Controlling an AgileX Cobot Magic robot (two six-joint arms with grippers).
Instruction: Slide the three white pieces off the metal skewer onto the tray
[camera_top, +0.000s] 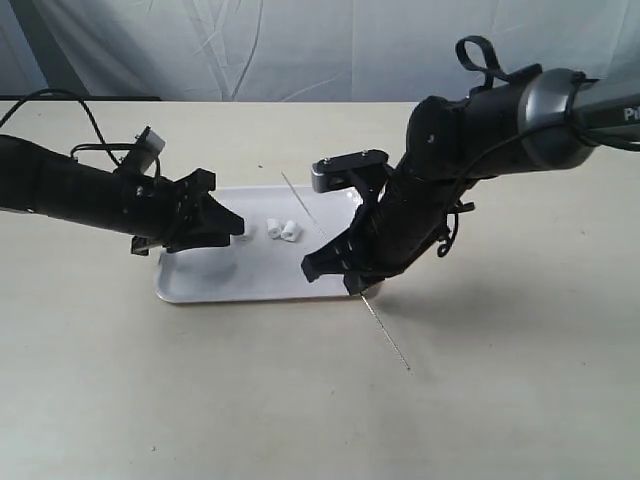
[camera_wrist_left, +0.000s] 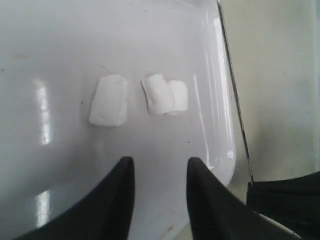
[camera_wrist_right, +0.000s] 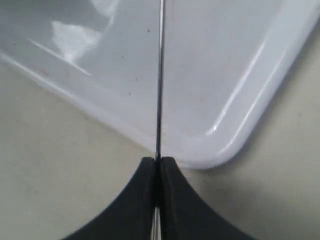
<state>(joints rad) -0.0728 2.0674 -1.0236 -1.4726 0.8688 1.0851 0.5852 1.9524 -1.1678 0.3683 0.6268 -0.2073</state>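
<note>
Three white pieces lie loose on the tray (camera_wrist_left: 60, 60): one alone (camera_wrist_left: 108, 100), and two touching each other (camera_wrist_left: 157, 94) (camera_wrist_left: 179, 96). My left gripper (camera_wrist_left: 160, 167) hovers just short of them, open and empty. In the exterior view two pieces (camera_top: 272, 229) (camera_top: 291, 232) show near the tray's (camera_top: 200, 285) middle, to the right of the left gripper (camera_top: 235, 225). The metal skewer (camera_top: 300, 205) slants bare over the tray's right end. My right gripper (camera_wrist_right: 158, 161) is shut on the skewer (camera_wrist_right: 160, 75) just off the tray's corner (camera_wrist_right: 240, 75).
The skewer's lower end (camera_top: 392, 348) sticks out past the right gripper (camera_top: 355, 285) over the beige tabletop (camera_top: 300, 420). A grey cloth backdrop (camera_top: 300, 50) hangs behind the table. A black cable (camera_top: 60, 98) trails at the far left.
</note>
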